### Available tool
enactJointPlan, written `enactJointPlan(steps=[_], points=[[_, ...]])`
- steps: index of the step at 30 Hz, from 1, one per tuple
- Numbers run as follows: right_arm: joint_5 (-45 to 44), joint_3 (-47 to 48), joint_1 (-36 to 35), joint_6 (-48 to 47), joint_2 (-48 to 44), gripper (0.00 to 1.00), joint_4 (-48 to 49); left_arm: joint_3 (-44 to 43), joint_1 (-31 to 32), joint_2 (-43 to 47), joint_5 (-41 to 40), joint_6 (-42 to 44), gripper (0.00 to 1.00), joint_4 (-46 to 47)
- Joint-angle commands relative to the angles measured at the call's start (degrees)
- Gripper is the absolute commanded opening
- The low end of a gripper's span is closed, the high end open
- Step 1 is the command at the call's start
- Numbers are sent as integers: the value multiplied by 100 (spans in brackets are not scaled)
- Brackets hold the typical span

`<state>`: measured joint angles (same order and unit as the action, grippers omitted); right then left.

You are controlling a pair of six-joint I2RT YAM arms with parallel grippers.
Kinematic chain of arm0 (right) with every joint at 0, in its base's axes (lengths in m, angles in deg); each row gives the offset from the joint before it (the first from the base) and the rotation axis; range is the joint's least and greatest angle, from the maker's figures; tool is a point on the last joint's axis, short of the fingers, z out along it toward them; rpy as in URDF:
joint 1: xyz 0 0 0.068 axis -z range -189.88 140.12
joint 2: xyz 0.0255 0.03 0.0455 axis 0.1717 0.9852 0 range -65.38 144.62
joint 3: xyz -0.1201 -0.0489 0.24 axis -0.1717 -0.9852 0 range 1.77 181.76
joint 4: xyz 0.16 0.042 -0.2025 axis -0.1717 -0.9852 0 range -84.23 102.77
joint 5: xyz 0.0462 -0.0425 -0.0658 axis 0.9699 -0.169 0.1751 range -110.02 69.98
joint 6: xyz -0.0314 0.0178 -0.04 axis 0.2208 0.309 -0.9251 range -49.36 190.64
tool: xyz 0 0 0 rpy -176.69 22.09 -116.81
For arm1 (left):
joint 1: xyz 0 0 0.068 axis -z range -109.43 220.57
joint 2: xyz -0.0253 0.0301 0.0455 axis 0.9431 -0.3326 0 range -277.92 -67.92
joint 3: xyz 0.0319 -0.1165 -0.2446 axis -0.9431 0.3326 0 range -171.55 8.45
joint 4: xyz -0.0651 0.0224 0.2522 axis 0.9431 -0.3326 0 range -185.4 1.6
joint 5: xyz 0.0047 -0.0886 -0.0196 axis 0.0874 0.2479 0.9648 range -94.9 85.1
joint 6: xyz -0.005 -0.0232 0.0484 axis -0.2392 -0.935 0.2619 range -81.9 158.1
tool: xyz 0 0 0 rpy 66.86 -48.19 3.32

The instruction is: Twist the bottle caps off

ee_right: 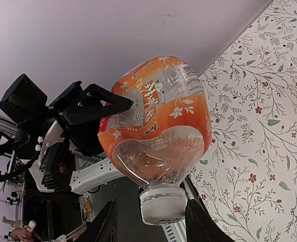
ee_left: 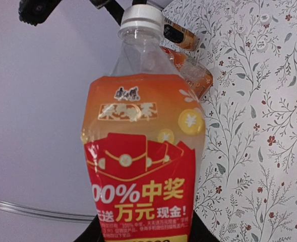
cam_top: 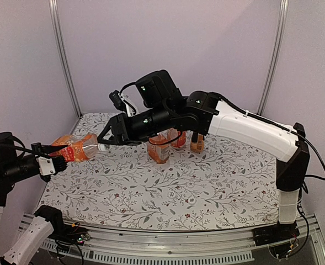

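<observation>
Uncapping the bottle (cam_top: 76,147) clamped in left gripper (cam_top: 53,155).
Straddling cap (ee_right: 162,204) with right gripper (ee_right: 152,214) parted, not gripping; next: pinch squarely, twist.

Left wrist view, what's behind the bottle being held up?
Beside the held bottle, parts of two other bottles show, standing on the floral cloth. The held bottle covers the rest of each, so their upper parts cannot be seen.

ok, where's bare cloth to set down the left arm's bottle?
Free: floral tablecloth in front of the three standing orange-drink bottles, across to its right edge; also the near-left corner, nearer than the held clear orange-labelled bottle. Crowded: back centre, where the three cluster beneath the black-and-white right arm.
</observation>
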<state>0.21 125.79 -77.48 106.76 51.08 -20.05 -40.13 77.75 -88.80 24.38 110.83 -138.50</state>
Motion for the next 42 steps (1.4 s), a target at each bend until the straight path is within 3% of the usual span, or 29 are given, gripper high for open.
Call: enactJointPlan(steps=[1, 13, 15, 20, 24, 26, 33, 40, 42], points=[[232, -80, -18, 139, 200, 40, 172, 59, 50, -31, 17, 33, 24, 109], [279, -205, -21, 216, 279, 37, 180, 68, 47, -99, 4, -83, 24, 197], [280, -216, -23, 207, 288, 31, 179, 76, 49, -109, 8, -101, 24, 205], [429, -225, -23, 181, 272, 2, 255, 83, 46, -131, 0, -220, 23, 231], [836, -208, -83, -99, 264, 0, 305, -22, 49, -272, 22, -842, 21, 309], [553, -212, -199, -605, 152, 0, 90, -135, 49, -388, 216, -1173, 18, 169], [-1501, -1096, -1096, -4658, -843, 0, -393, -410, 51, -654, 1665, -856, 13, -1336], [-3376, -2074, -1885, -8328, -1270, 0, 108, -541, 53, -649, 2182, -388, 12, -2015], [-3844, -2276, -2001, -8984, -1267, 0, 478, -560, 54, -643, 2155, -352, 12, -2060]])
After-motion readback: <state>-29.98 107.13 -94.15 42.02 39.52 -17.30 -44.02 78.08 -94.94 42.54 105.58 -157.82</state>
